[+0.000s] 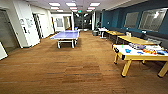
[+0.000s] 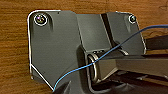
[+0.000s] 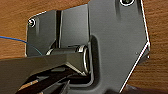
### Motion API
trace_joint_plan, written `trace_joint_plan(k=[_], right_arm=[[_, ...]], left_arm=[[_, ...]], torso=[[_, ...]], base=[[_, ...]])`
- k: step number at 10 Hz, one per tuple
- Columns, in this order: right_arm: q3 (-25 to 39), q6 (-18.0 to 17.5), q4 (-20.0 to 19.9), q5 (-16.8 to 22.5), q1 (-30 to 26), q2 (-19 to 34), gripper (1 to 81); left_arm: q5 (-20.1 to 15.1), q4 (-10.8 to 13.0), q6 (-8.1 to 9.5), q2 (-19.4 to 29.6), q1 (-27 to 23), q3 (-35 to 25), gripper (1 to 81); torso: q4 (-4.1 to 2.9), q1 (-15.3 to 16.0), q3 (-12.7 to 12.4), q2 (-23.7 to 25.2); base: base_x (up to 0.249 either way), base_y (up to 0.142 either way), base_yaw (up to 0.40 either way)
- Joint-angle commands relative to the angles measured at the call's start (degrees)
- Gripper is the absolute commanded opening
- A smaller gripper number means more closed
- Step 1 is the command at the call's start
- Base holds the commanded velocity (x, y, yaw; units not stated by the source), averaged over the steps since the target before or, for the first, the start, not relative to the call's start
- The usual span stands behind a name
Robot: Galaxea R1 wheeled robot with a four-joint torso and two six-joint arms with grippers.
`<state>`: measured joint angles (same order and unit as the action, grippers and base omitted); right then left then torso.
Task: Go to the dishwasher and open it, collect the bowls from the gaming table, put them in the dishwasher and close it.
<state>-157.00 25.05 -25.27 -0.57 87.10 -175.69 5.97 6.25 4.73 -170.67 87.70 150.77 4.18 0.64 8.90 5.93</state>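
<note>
The gaming table (image 1: pixel 135 54) stands at the right of the head view, with a white top, yellow sides and yellow legs. On its top lie a bright blue bowl (image 1: pixel 128 50) and a paler blue one (image 1: pixel 140 52), among other small colourful items. The table is a few metres ahead and to my right. The dishwasher is out of view. Both wrist views look down past the robot's own dark plate onto the brown floor (image 2: pixel 15 50), with nothing held that I can make out.
A blue table-tennis table (image 1: pixel 65 35) stands ahead at centre left. Wooden desks (image 1: pixel 136 40) line the right wall under teal panels. White walls and doorways (image 1: pixel 10 30) run along the left. Brown floor (image 1: pixel 75 67) stretches wide between them.
</note>
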Motion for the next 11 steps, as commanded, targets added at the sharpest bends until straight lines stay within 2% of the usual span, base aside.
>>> trace_joint_plan(k=[1,11], right_arm=[[0.39,0.26,0.22,3.65,-2.50,-0.12,81.1],[0.22,0.26,0.22,3.57,-2.59,-0.12,81.1]], left_arm=[[-2.81,0.78,-0.07,0.32,-2.13,-0.30,81.1],[-2.89,0.95,-0.07,-0.47,-2.13,-0.30,81.1]], torso=[[0.00,0.00,0.00,0.00],[0.00,0.00,0.00,0.00]], base=[[0.190,0.000,0.000],[0.191,0.000,0.000]])
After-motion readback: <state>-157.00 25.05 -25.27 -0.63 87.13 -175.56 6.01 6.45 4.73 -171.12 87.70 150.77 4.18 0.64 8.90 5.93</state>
